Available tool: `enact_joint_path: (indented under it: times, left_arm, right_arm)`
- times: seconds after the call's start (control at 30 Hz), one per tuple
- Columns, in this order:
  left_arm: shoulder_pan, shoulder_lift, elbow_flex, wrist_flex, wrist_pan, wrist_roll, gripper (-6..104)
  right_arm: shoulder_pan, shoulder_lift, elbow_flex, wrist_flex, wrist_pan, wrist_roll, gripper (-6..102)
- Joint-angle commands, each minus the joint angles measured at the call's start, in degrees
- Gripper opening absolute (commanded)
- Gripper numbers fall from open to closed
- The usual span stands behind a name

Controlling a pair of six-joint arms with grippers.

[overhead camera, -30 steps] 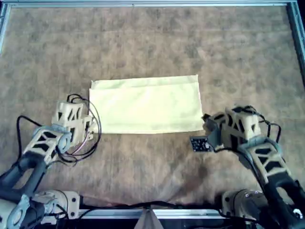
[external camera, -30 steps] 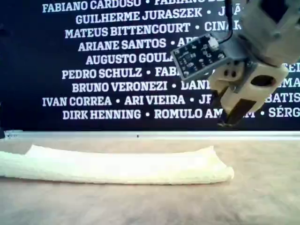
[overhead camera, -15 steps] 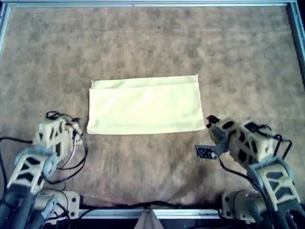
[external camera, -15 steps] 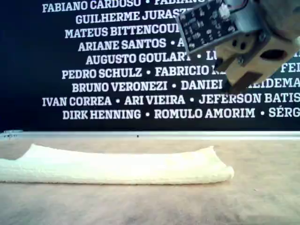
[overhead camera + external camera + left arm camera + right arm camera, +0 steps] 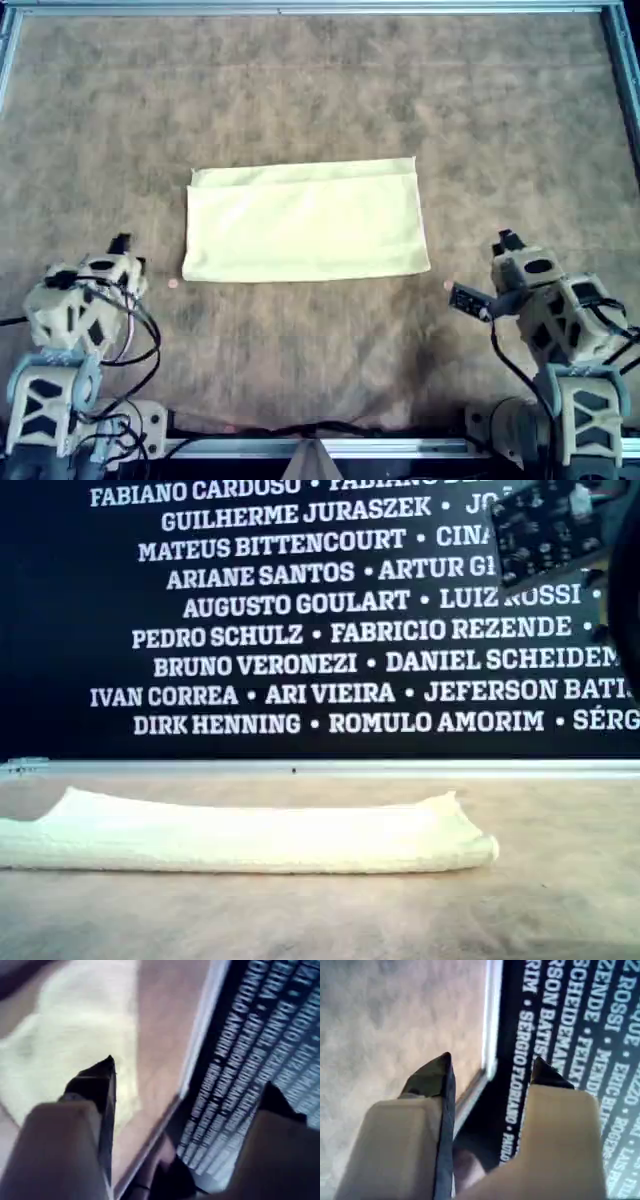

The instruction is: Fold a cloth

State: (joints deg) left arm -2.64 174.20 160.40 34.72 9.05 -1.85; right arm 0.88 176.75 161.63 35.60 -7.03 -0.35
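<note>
The pale yellow cloth (image 5: 305,220) lies flat in the middle of the table, folded into a long rectangle with a narrow strip of the lower layer showing along its far edge. From the side, the cloth (image 5: 250,835) is a low double layer. My left gripper (image 5: 120,243) hovers open and empty off the cloth's near corner on the overhead view's left. The left wrist view shows the gripper (image 5: 190,1075) with the cloth (image 5: 65,1035) beyond one finger. My right gripper (image 5: 507,240) hangs open and empty off the corner on the overhead view's right. Its jaws (image 5: 492,1060) face the far rail.
A brown mottled covering (image 5: 320,90) spans the table. A metal rail (image 5: 300,8) frames it, and behind stands a black wall with white names (image 5: 250,630). Only the right arm's circuit board (image 5: 545,530) shows in the exterior view, high at its right.
Both arms have drawn back from the cloth's near corners toward the overhead view's bottom. The right gripper has risen out of the exterior view. The cloth has not moved.
</note>
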Motion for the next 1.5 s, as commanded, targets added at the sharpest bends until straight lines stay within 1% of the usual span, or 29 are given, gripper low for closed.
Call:
enact_joint_path:
  times: [0.0,0.17,0.27,0.43,0.57,0.67,0.77,0.83,1.1,1.27,1.3,1.33,1.4,1.43,1.47]
  left_arm:
    - [1.14,1.76,-0.7,-0.09,-0.09,0.26,100]
    - [1.23,1.76,5.1,-0.09,-0.09,0.26,100]
    - [1.14,1.85,8.88,-0.18,-0.09,0.26,100]
    - [1.49,1.93,9.67,-0.18,-0.09,0.26,100]
    - [1.05,1.93,9.93,-0.18,-0.09,0.26,100]
    - [1.05,1.93,9.93,-0.18,-0.09,0.26,100]
    - [0.97,1.93,9.93,-0.18,-0.09,0.26,100]
    - [0.97,1.93,9.93,-0.18,-0.09,0.26,100]
    - [0.97,1.93,9.93,-0.18,-0.09,0.26,100]
    - [0.97,1.93,10.02,-0.09,-0.09,0.26,100]
    - [0.97,1.93,10.02,-0.09,-0.09,0.26,100]
    - [0.97,1.85,10.02,-0.09,-0.09,0.26,100]
    - [0.97,1.85,10.11,-0.09,-0.09,0.26,100]
    - [0.97,1.85,10.28,-0.09,-0.09,0.26,100]
    - [0.97,1.85,10.81,-0.09,-0.09,0.26,100]
  right_arm:
    - [-0.18,2.46,-0.18,0.0,-0.53,0.09,63]
    - [0.09,0.44,0.44,-0.18,-0.62,-0.18,63]
    - [0.88,-6.24,-1.67,-0.44,-0.7,-0.26,63]
    - [5.98,-29.44,-12.04,-4.39,-0.53,-0.09,63]
    - [7.38,-50.71,-24.43,-3.52,-0.62,0.79,64]
    - [7.38,-64.42,-30.85,-3.52,-0.44,0.88,69]
    - [7.47,-73.74,-34.37,-3.43,-0.62,0.88,76]
    - [7.47,-77.17,-35.42,-3.43,-0.62,0.88,78]
    - [7.65,-80.51,-36.83,-3.43,-0.7,0.88,78]
    - [12.66,-80.33,-37.44,-3.43,-0.62,1.05,79]
    - [13.62,-80.16,-37.44,-3.43,-0.62,1.41,79]
    - [14.41,-79.8,-37.44,-3.43,-0.62,2.2,79]
    - [15.12,-79.37,-37.53,-3.43,-0.62,4.39,79]
    - [15.21,-79.37,-37.62,-3.43,-0.62,5.19,79]
    - [15.21,-79.63,-37.71,-3.6,-0.62,5.36,79]
